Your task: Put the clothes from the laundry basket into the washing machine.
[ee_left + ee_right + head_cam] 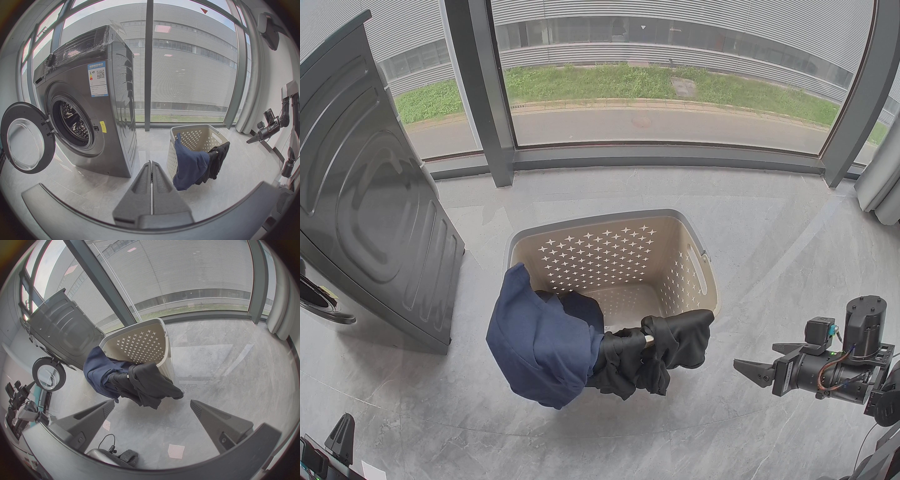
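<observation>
The basket (700, 269) is set on the floor (775, 237) before the window (662, 94), to the right of the washer (369, 206). A navy garment (540, 344) is draped over the near rim at its left corner, and most of it hangs down the outside. A black garment (662, 350) is laid over the same rim just beside it, and the two touch. A short piece of rim is seen between the black folds.

The right gripper (756, 359) is held to the right of the basket, near the black garment but apart from it. Its fingers are spread wide and nothing is held between them.

The left gripper (152, 164) is seen in the left wrist view, well apart from the basket. Its fingers are pressed flat together and nothing is caught between them.

The washer's door (26, 137) is swung fully open, and the drum (73, 120) is seen through the opening.
</observation>
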Motion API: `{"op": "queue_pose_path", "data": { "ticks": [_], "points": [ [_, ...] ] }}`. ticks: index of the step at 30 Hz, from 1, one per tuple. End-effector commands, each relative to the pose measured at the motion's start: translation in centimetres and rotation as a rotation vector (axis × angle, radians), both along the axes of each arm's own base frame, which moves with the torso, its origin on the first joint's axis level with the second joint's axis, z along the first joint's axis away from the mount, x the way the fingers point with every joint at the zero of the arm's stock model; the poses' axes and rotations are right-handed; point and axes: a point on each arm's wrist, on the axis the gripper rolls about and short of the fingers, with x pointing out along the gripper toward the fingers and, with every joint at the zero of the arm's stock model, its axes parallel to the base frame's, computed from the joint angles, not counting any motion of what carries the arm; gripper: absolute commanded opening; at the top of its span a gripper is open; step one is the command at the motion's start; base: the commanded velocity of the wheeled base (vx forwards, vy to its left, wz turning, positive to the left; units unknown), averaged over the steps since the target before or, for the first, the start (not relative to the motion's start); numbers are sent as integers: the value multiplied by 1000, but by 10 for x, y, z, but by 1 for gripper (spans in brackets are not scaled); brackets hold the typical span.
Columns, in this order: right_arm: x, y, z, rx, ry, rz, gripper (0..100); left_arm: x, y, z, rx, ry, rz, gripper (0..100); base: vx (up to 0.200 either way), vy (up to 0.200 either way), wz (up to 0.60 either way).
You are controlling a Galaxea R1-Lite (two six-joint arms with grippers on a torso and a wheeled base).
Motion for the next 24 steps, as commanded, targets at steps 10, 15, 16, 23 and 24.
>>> {"op": "queue_pose_path", "data": {
  "ticks": [10,15,16,23,24],
  "points": [
    [32,40,-38,13,5,27,100,0,0,-5,-1,1,0,0,0,0,0],
    [42,52,-48,30,-14,7,100,0,0,-5,-1,1,0,0,0,0,0],
    [46,54,-54,26,-9,4,100,0,0,-5,-1,1,0,0,0,0,0],
    [58,61,-63,33,-26,2,100,0,0,-5,-1,1,0,0,0,0,0],
    [61,63,-65,37,-31,1,100,0,0,-5,-1,1,0,0,0,0,0]
  ]
}}
